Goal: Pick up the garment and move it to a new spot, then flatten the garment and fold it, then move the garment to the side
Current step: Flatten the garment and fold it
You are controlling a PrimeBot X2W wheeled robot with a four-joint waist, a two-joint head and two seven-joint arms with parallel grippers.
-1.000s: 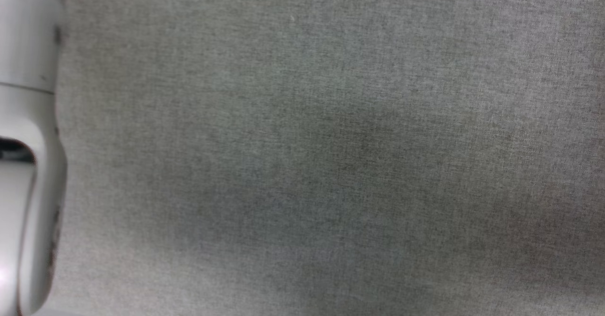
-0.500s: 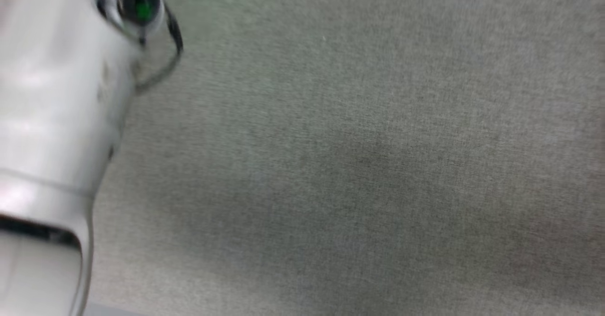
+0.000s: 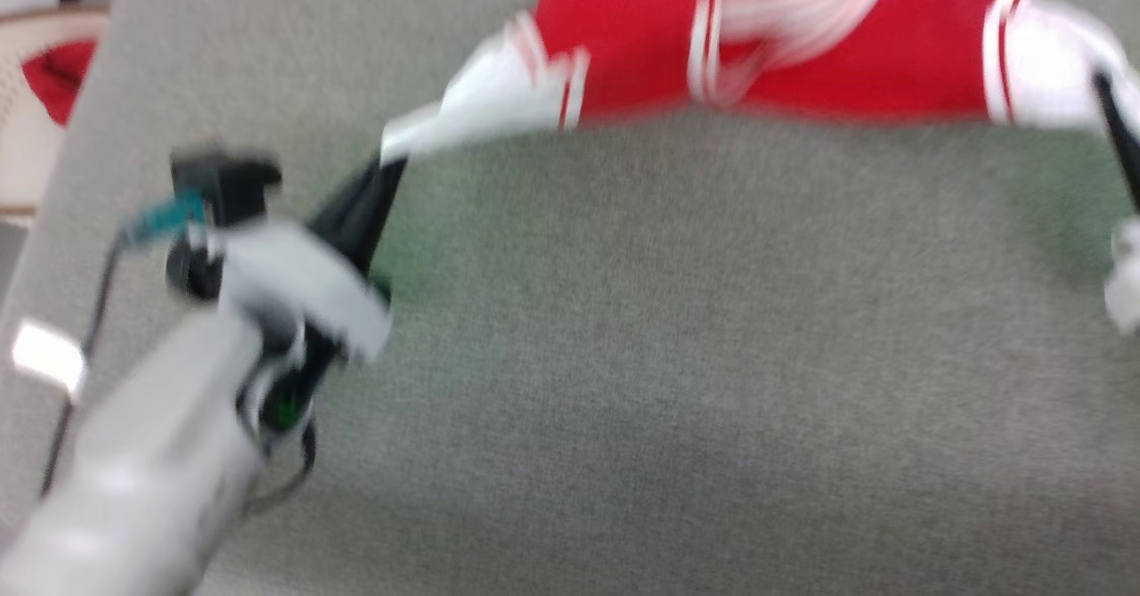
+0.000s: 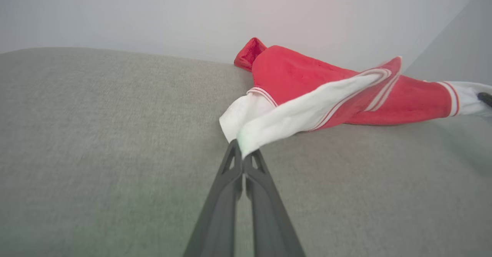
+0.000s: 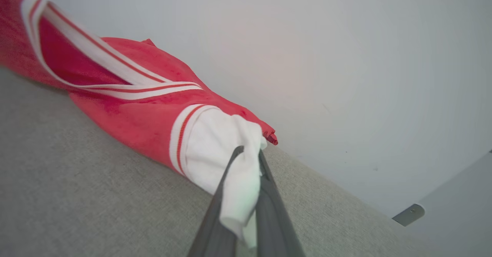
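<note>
Left tool (image 4: 241, 155) pinched shut on a white end of the garment (image 3: 802, 53). Right tool (image 5: 250, 151) shut on the other white end. Garment stretched between them, resting on far part of grey surface (image 3: 677, 355). Head view blurred.

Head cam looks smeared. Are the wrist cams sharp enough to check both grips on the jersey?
Head view: motion blur throughout, the garment and left hand smeared. Left wrist view: fingers and pinched white cloth sharp, striped trim slightly blurred. Right wrist view: crisp, right hand shut on white cloth.
</note>
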